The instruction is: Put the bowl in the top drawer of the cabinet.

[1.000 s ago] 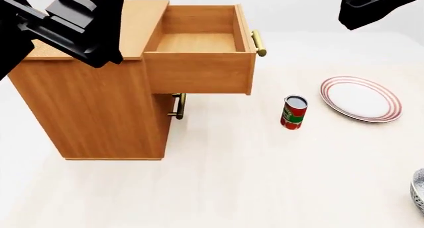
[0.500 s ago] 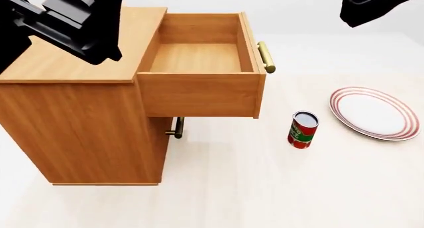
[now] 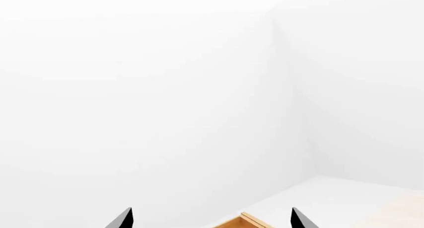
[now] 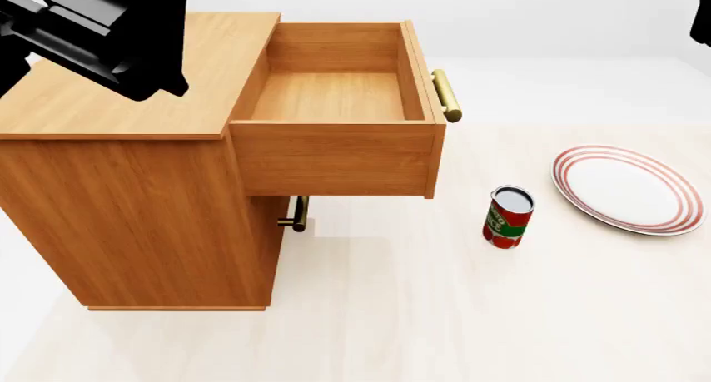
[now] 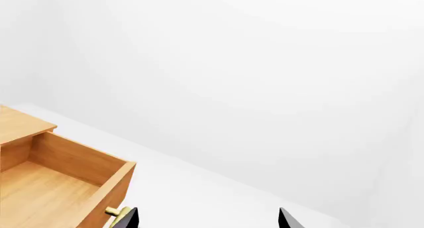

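Note:
The bowl is out of view in every frame. The orange-brown cabinet (image 4: 133, 199) stands at the left of the head view. Its top drawer (image 4: 333, 95) is pulled out, with nothing in it, and its brass handle (image 4: 445, 96) faces right. My left arm (image 4: 100, 32) hangs above the cabinet top. My left gripper (image 3: 210, 220) is open and holds nothing, with a wooden corner (image 3: 242, 222) below it. Of my right arm (image 4: 702, 20), only a sliver shows at the upper right edge. My right gripper (image 5: 206, 220) is open, above and beyond the drawer (image 5: 53, 183).
A red can (image 4: 509, 217) stands upright on the pale floor to the right of the drawer. Farther right lies a flat red-ringed white plate (image 4: 628, 189). The lower drawer's handle (image 4: 296, 214) shows under the open drawer. White walls stand behind.
The head view shifted, so the bowl left its lower right corner a second ago. Since half a second ago my right arm has slid almost out at the upper right, and the left arm edged left.

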You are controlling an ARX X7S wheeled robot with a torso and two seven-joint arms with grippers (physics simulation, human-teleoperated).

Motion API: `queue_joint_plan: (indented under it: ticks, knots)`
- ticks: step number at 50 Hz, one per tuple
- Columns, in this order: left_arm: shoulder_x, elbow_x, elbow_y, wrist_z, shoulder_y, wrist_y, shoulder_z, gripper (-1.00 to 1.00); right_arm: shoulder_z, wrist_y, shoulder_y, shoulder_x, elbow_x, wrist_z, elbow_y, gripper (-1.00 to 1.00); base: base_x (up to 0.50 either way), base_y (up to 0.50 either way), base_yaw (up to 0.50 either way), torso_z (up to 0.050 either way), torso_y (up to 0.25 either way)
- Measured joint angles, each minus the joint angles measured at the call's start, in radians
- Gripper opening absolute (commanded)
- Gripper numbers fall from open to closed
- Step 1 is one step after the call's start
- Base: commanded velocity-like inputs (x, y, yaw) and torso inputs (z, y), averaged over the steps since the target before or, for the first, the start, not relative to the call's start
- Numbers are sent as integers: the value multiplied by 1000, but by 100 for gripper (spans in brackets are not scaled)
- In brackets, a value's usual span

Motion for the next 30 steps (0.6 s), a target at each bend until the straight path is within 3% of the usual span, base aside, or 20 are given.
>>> queue_joint_plan:
  ticks: [15,30]
  knots:
    - [-4,-23,-29,-22,-17,7,16,100,-317,21,113,232,-324,-416,43,100,0,0,0,0,0]
    - [-7,-34,-41,-29,-22,16,28,100,-621,8,130,352,-641,-720,56,100,0,0,0,0,0]
